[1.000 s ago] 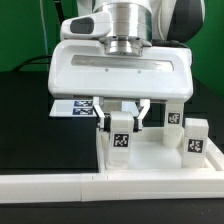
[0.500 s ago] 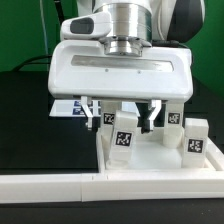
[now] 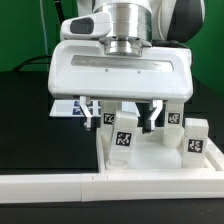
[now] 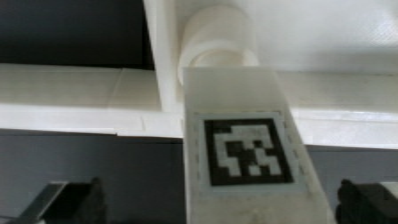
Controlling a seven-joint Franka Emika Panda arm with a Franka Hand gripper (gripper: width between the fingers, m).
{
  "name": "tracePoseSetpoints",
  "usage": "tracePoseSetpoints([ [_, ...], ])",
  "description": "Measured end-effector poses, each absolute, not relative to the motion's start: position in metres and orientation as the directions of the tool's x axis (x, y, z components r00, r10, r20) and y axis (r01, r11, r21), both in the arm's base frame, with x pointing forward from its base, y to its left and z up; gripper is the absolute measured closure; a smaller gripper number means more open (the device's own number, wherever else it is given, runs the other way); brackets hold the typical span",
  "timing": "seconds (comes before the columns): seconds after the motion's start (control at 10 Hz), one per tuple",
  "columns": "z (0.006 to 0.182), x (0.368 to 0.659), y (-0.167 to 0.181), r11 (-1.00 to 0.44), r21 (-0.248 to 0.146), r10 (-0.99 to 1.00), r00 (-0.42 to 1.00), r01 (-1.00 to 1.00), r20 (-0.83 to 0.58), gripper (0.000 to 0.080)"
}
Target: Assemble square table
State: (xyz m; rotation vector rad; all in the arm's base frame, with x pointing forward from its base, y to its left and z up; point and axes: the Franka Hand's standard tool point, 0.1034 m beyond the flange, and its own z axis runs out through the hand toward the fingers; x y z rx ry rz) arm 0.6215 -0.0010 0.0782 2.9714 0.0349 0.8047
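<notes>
Jaws spread wide and empty above a tagged leg [image 3: 124, 134], leg stood upright on the square tabletop [image 3: 150, 160], three more legs seen at the tabletop's twelve o'clock and three o'clock edges

A silvery ribbed wrist cylinder [image 3: 122, 22] tops a broad white hand housing [image 3: 122, 70] — glossy, round-cornered — with dark-tipped silvery fingers [image 3: 92, 106] beneath.

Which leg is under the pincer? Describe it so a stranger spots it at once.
Start at the white square tabletop in the exterior view. Several tagged leg blocks stand on it; take the leg directly below the open pincer. Unlike its neighbours, it stands between the two spread fingers and leans slightly.
</notes>
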Motion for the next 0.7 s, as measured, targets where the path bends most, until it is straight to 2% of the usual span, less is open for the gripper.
tracePoseSetpoints([
  [0.1, 0.077, 0.620, 0.000, -0.999, 0.029, 0.001, 0.896, -0.013, 0.444, 0.0150],
  [0.3, 0.086, 0.622, 0.003, -0.998, -0.038, -0.050, 0.943, -0.040, 0.328, 0.0150],
  [0.4, 0.088, 0.624, 0.006, -0.998, -0.049, -0.055, 0.949, -0.042, 0.310, 0.0150],
  [0.6, 0.083, 0.618, 0.009, -0.995, -0.087, -0.063, 0.986, -0.050, 0.155, 0.0150],
  [0.7, 0.084, 0.622, 0.003, -0.995, -0.092, -0.052, 0.995, -0.044, 0.087, 0.0150],
])
